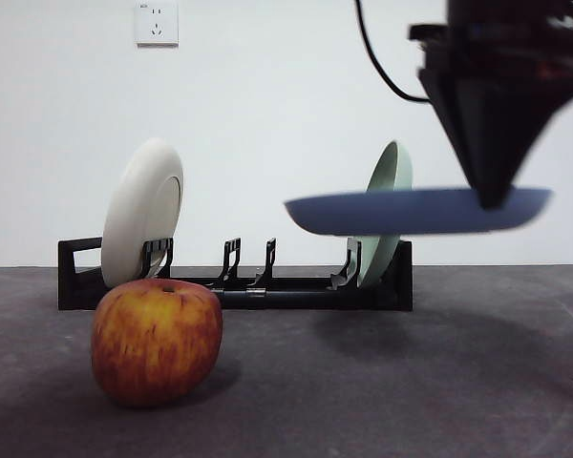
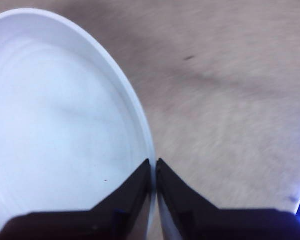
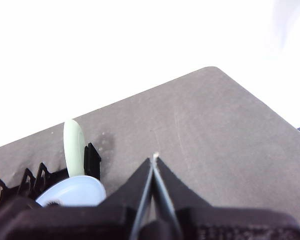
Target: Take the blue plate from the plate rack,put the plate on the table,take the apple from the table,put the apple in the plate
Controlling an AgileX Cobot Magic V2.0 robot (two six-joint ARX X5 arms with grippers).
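Observation:
My left gripper (image 1: 492,196) is shut on the rim of the blue plate (image 1: 392,212) and holds it level in the air, above the table (image 1: 411,382) and in front of the right end of the plate rack (image 1: 267,291). In the left wrist view the jaws (image 2: 155,165) pinch the plate's edge (image 2: 55,125), which looks pale and washed out. The apple (image 1: 156,341) sits on the table at the front left, before the rack. My right gripper (image 3: 154,160) is shut and empty, high above the table, out of the front view.
A beige plate (image 1: 141,212) stands in the rack's left end and a pale green plate (image 1: 392,167) in its right end, behind the blue plate. The right wrist view shows the rack (image 3: 35,177) and the green plate (image 3: 74,147). A wall socket (image 1: 157,23) is on the back wall.

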